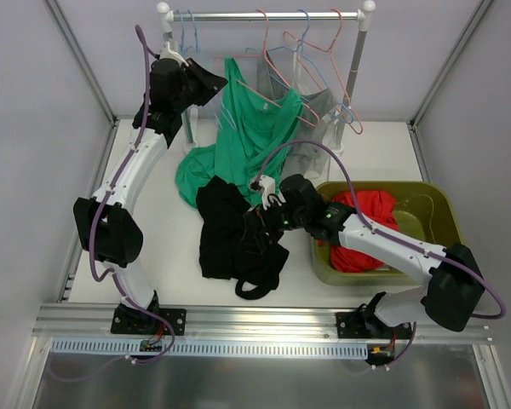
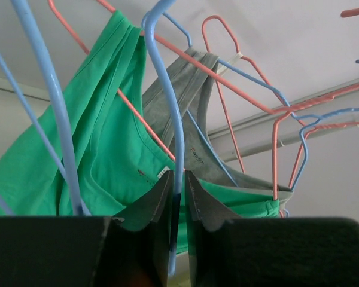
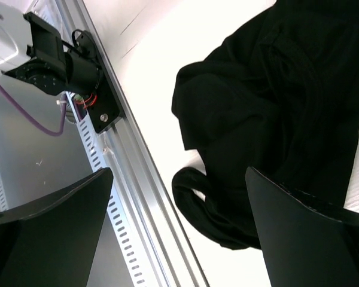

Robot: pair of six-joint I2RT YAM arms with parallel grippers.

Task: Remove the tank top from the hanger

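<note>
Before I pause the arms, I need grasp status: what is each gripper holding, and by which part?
The left gripper pinches a blue hanger by its wire, jaws shut. The right gripper holds nothing; jaws open above the black garment.

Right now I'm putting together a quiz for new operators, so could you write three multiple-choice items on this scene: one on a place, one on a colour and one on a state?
1. Where does the red garment lie?
A) on the rack
B) in the olive bin
C) on the bare table

2. What colour is the hanger wire held by the left gripper?
A) pink
B) white
C) blue

3. How does the right gripper stand?
A) open above the black garment
B) shut on the red garment
C) shut on the hanger wire

Key: 1 B, red cloth lies in the bin. 2 C, the left wrist view shows a blue wire pinched. 3 A, its jaws stand wide apart over black cloth.
</note>
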